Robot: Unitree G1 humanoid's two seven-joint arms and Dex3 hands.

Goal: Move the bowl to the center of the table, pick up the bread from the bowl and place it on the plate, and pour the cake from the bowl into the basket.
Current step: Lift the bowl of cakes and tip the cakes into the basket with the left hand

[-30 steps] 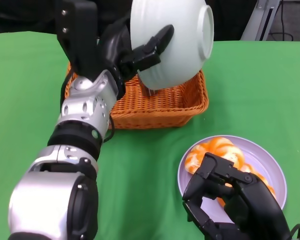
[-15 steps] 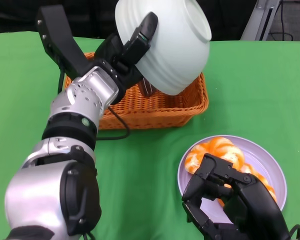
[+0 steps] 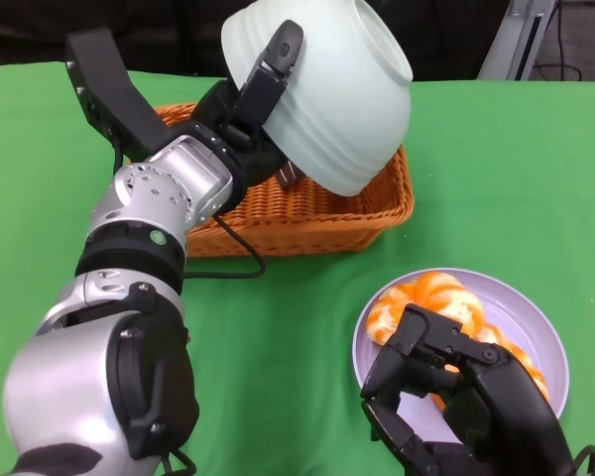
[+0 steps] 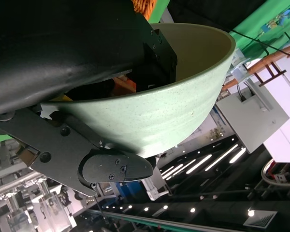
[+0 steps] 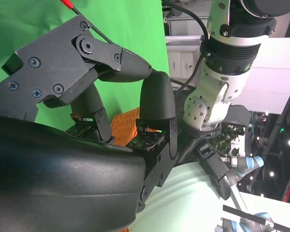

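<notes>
Bowl [image 3: 332, 94]: pale green, ribbed, tipped steeply with mouth facing away and down, held aloft over basket.
Basket [image 3: 307, 213]: orange wicker, rectangular, on green worktop.
Bread [image 3: 431, 297]: orange-glazed, on plate.
Plate [image 3: 531, 322]: lavender, round, near basket.
Cake: cannot tell.

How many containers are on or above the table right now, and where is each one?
3. The pale green bowl is held tilted by the left hand above the orange wicker basket; the lavender plate, with bread on it, sits near the right hand. Nothing else shows.
</notes>
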